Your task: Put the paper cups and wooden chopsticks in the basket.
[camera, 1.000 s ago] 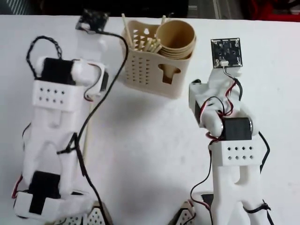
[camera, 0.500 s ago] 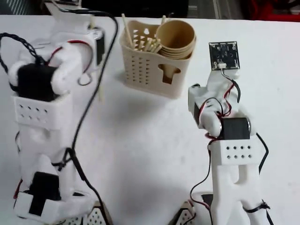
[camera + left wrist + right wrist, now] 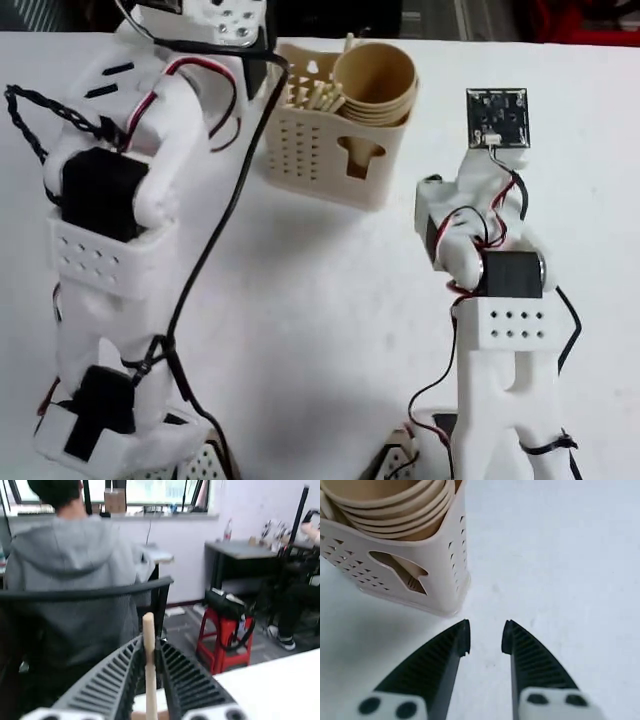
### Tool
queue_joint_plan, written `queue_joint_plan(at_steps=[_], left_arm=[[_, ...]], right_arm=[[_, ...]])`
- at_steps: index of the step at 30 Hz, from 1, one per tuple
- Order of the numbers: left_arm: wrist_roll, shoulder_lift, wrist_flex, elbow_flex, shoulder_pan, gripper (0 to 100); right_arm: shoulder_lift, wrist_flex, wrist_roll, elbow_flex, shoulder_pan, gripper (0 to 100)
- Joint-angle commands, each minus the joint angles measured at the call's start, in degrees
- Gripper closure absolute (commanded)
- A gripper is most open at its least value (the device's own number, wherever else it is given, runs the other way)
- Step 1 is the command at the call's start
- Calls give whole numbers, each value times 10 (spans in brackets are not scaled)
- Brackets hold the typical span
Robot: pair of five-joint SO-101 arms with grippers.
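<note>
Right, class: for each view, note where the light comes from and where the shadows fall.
High view: the table is evenly bright, with only a faint soft shadow at the foot of the basket. Right wrist view: a soft shadow lies on the table beside the basket, near the right gripper. Left wrist view: bright windows light the room behind the chopstick in the left gripper.

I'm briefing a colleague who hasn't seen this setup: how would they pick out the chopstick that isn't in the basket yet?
On the white table, a beige perforated basket stands between the two arms, holding stacked paper cups and a bundle of chopsticks. The left gripper, up beside it, pinches one pale wooden chopstick. It alone is clamped between dark ribbed jaws, not standing in the basket.
</note>
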Motion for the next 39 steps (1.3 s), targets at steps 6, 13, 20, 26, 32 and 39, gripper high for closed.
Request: queue_joint_plan(at_steps=[6,13,20,26,32,39], left_arm=[[-27,-23,-89,-4,8,978],[-36,-16,-211,135,7,978],[-38,-8,-239,254,0,975],[-90,-13,-230,278,-17,822],[-89,-53,-138,209,-21,813],[-90,-144,12,198,-22,844]], right_arm=[[-17,-14,-5,-5,5,883],[-17,-14,-5,-5,6,883],[-17,-14,-5,-5,6,883],[-17,-14,-5,-5,6,883],[-17,-14,-3,-5,7,883],[-68,-1,9,-16,6,882]])
